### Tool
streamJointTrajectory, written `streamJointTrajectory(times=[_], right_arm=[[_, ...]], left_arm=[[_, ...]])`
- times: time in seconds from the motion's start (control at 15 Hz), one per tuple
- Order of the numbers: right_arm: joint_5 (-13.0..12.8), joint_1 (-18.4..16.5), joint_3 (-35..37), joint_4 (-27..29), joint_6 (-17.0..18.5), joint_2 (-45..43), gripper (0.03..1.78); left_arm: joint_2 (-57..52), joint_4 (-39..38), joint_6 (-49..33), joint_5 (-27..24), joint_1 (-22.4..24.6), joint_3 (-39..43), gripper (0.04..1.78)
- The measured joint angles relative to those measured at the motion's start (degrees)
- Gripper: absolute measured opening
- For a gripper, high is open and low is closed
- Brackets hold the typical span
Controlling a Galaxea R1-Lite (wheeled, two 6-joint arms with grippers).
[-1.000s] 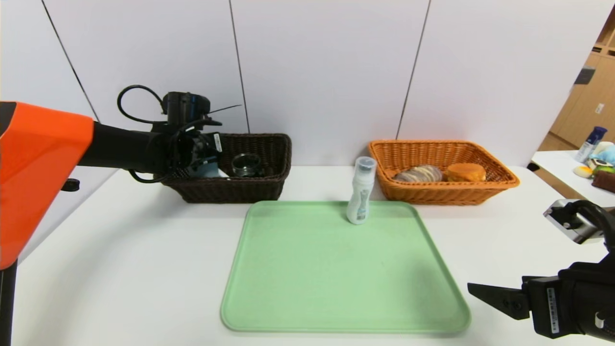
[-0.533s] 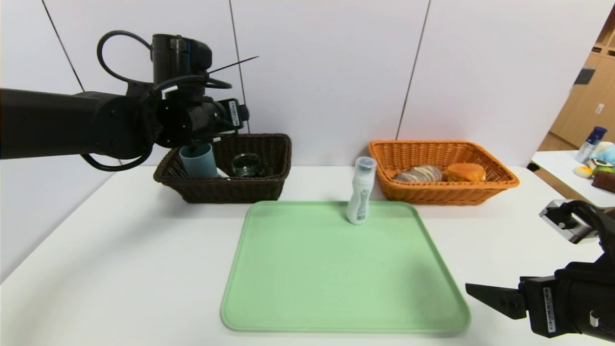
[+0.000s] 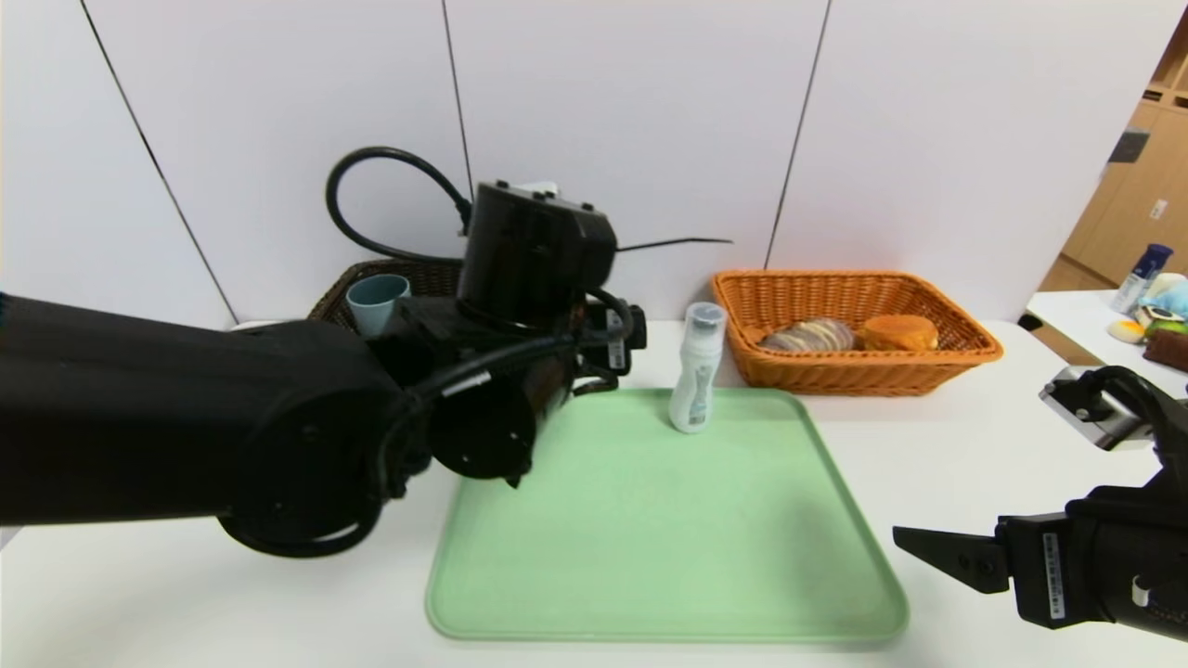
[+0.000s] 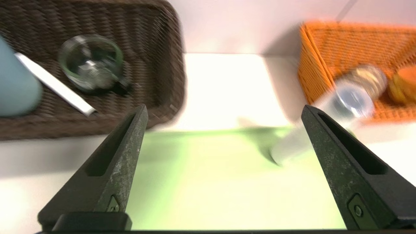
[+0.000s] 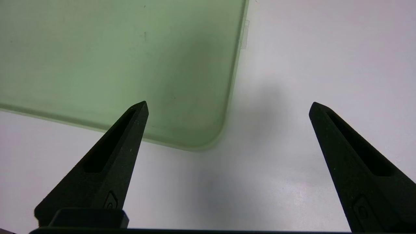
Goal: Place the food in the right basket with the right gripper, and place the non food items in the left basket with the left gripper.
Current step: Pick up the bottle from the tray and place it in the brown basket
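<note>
A white bottle (image 3: 696,371) with a clear cap stands upright at the far edge of the green tray (image 3: 650,538). My left gripper (image 4: 225,109) is open and empty, above the tray's far left part. The bottle (image 4: 349,104) lies just off its right-hand finger. The left arm's wrist (image 3: 538,250) hides most of the brown basket (image 3: 427,276). That basket (image 4: 156,48) holds a blue cup (image 3: 376,299), a glass jar (image 4: 89,61) and a white stick (image 4: 55,86). The orange basket (image 3: 854,371) holds two breads (image 3: 807,334). My right gripper (image 5: 227,104) is open and empty over the table by the tray's near right corner (image 5: 201,136).
A side table (image 3: 1086,320) with a blue bottle and toys stands at the far right. The white wall runs close behind both baskets. My left arm spans the left half of the table.
My left gripper has let go of the blue cup in the brown basket, risen, and swung right over the tray toward the bottle. The right arm has barely moved.
</note>
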Motion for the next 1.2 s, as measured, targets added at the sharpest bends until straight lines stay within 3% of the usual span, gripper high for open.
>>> streamJointTrajectory(times=[0.2,0.47,0.8,1.2], right_arm=[[-0.3,-0.35,-0.61,-2.4,0.21,0.44,1.71],[-0.37,-0.88,-0.68,-4.47,0.22,1.16,1.71],[-0.22,-1.05,-0.71,-4.46,0.38,1.85,1.71],[-0.33,-1.02,-0.79,-4.55,0.33,2.49,1.71]], left_arm=[[3.89,-2.56,-1.07,5.1,-6.12,1.43,1.67],[10.7,-6.12,-2.07,11.37,-9.29,-0.15,1.68],[15.49,-8.23,-2.06,12.12,-12.32,-1.73,1.69],[21.46,-8.16,-1.93,13.91,-13.02,-9.92,1.69]])
